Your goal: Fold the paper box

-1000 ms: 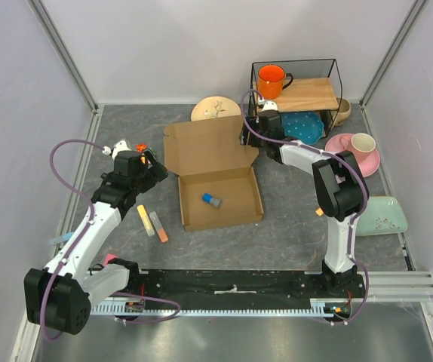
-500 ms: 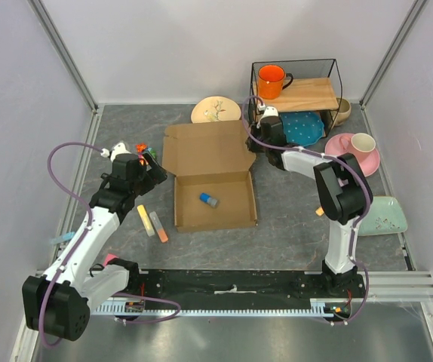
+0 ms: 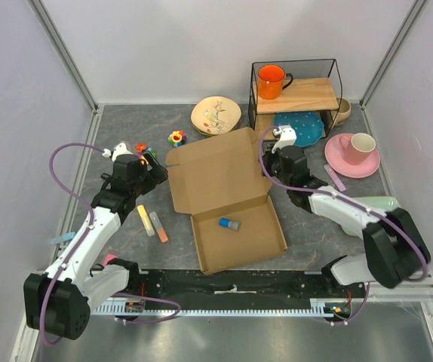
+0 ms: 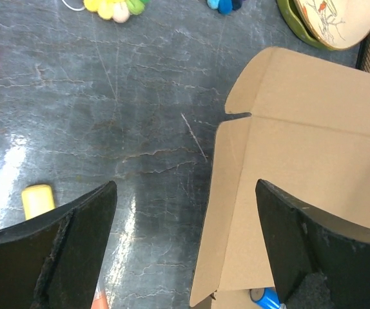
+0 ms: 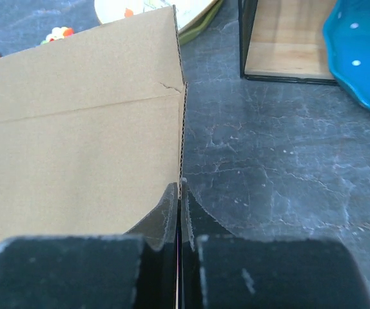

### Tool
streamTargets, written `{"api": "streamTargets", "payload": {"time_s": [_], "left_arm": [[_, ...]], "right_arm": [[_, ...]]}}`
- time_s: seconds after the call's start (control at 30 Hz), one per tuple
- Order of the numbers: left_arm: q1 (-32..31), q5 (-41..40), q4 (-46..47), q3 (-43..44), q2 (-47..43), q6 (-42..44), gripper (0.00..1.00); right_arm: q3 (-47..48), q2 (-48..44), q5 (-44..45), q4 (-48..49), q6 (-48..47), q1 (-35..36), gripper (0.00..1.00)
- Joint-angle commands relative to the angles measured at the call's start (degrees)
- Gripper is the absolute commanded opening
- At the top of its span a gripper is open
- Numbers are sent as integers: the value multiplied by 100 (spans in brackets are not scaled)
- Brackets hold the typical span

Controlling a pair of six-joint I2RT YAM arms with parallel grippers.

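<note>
The paper box (image 3: pixel 224 177) is a brown cardboard mailer lying open mid-table, lid raised off the table toward the back and shallow tray (image 3: pixel 273 245) toward the front. A small blue cylinder (image 3: pixel 229 223) lies in the tray. My right gripper (image 3: pixel 266 161) is shut on the lid's right edge; in the right wrist view the cardboard sheet (image 5: pixel 82 141) runs straight between the closed fingers (image 5: pixel 180 188). Just left of the lid's corner my left gripper (image 3: pixel 157 167) stands open, not touching it. The left wrist view has the box (image 4: pixel 314 161) edge below the wide-spread gripper (image 4: pixel 185 187).
A black wire shelf (image 3: pixel 335 83) with a wooden board and an orange mug (image 3: pixel 271 79) stands at the back right, a blue plate (image 3: pixel 303 127) under it. A flowered plate (image 3: pixel 216 115), a pink cup and saucer (image 3: pixel 356 151), and yellow (image 3: pixel 145 219) and orange (image 3: pixel 158 226) sticks lie around.
The right gripper closed on the lid's right edge and drew back toward the front right, dragging and turning the box with it. The left arm barely moved.
</note>
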Motion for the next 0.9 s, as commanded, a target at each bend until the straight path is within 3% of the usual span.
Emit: {"api": "streamTargets", "payload": {"time_s": [0.0, 0.23, 0.37, 0.7, 0.87], "left_arm": [[43, 406, 600, -294, -39, -142, 94], [34, 1750, 1603, -928, -258, -319, 95], [25, 1954, 1796, -990, -101, -92, 96], [25, 2533, 1648, -243, 954, 647, 90], [34, 2841, 1594, -76, 1288, 876, 82]], "right_arm": [[-444, -1050, 435, -92, 20, 156, 1], [-919, -1809, 690, -497, 329, 201, 0], [-990, -1932, 629, -577, 320, 209, 0], [-1104, -2108, 444, -550, 355, 218, 0], [-1175, -2205, 382, -436, 381, 218, 0]]}}
